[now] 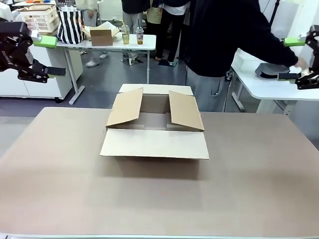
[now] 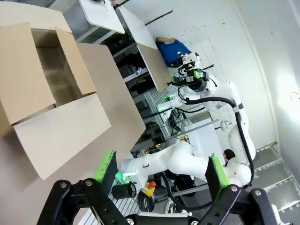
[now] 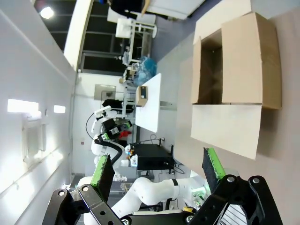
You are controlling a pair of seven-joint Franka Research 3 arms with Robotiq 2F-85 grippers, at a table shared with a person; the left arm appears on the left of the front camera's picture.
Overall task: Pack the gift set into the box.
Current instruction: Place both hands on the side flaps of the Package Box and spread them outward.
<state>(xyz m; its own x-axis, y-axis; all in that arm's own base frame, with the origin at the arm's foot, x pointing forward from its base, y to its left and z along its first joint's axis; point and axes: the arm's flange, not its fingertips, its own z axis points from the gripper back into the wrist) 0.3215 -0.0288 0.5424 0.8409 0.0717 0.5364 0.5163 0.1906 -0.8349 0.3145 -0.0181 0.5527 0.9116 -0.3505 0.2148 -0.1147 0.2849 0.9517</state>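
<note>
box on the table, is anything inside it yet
The box shows bare cardboard floor and walls through its opening. Its two side flaps lean inward and hide the floor under them.

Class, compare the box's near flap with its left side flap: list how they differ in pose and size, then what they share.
Pose: the near flap lies folded outward, roughly level, towards the robot; the left side flap folds inward, slanting over the opening of the box. Size: the near flap spans the long side; the left side flap is shorter. Both are plain brown cardboard.
</note>
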